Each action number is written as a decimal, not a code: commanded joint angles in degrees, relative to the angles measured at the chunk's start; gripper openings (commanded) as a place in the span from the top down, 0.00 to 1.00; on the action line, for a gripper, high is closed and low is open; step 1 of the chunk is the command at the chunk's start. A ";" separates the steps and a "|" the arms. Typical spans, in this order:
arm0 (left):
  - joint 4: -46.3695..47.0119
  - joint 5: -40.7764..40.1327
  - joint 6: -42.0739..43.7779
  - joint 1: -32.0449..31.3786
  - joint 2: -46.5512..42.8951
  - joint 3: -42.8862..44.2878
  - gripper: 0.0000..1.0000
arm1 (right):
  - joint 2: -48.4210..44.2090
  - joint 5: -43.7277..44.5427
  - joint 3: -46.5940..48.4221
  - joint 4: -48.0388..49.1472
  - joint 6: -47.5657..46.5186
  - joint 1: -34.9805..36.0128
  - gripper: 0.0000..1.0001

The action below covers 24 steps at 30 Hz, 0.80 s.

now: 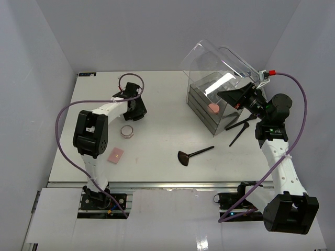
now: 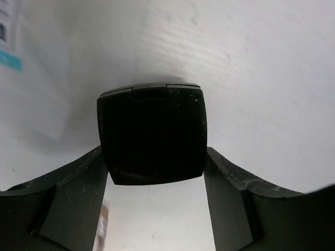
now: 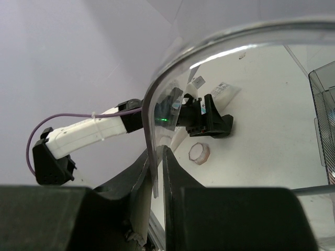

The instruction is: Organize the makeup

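My left gripper [image 1: 138, 108] is at the back left of the table, its fingers closed against both sides of a black square compact [image 2: 152, 130]. A round pinkish compact [image 1: 127, 131] and a pink sponge block [image 1: 116, 153] lie in front of it. A black fan brush [image 1: 185, 157] lies mid-table. Two thin black brushes [image 1: 238, 127] lie beside the clear box [image 1: 201, 104], which holds a pink item [image 1: 213, 108]. My right gripper [image 1: 226, 96] is shut on the rim of the raised clear lid [image 3: 155, 157]. White packets [image 3: 222, 90] lie beyond the left gripper.
The clear box with drawers stands at the back right, its curved lid [image 1: 220, 60] tipped up and back. A printed packet edge [image 2: 9, 36] shows at the upper left of the left wrist view. Purple cables loop over both arms.
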 commanded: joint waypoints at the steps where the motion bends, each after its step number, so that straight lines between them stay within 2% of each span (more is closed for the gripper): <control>1: 12.97 10.04 4.92 -3.92 -14.45 -7.39 0.81 | -2.32 -2.02 0.36 5.20 0.53 0.22 0.84; 5: 27.98 19.83 6.74 -7.00 -23.40 -17.69 0.82 | -2.32 -1.98 0.40 5.20 0.53 0.13 0.84; 7: 37.73 21.37 7.90 -9.30 -26.37 -22.22 0.82 | -2.32 -1.96 0.48 5.28 0.62 0.10 0.84; 11: 49.91 23.49 10.24 -14.37 -27.96 -26.74 0.84 | -2.42 -2.11 0.63 5.29 0.70 0.03 0.84; 16: 68.86 26.66 9.63 -18.19 -24.53 -29.87 0.86 | -2.58 -2.28 1.40 5.29 1.30 -0.04 0.84; 19: 78.20 26.76 9.42 -20.06 -19.08 -29.22 0.87 | -2.49 -2.59 2.16 5.61 2.06 -0.04 0.84; 24: 84.84 24.28 10.79 -23.74 -12.06 -23.28 0.85 | -2.33 -2.85 2.61 6.40 3.31 -0.04 0.84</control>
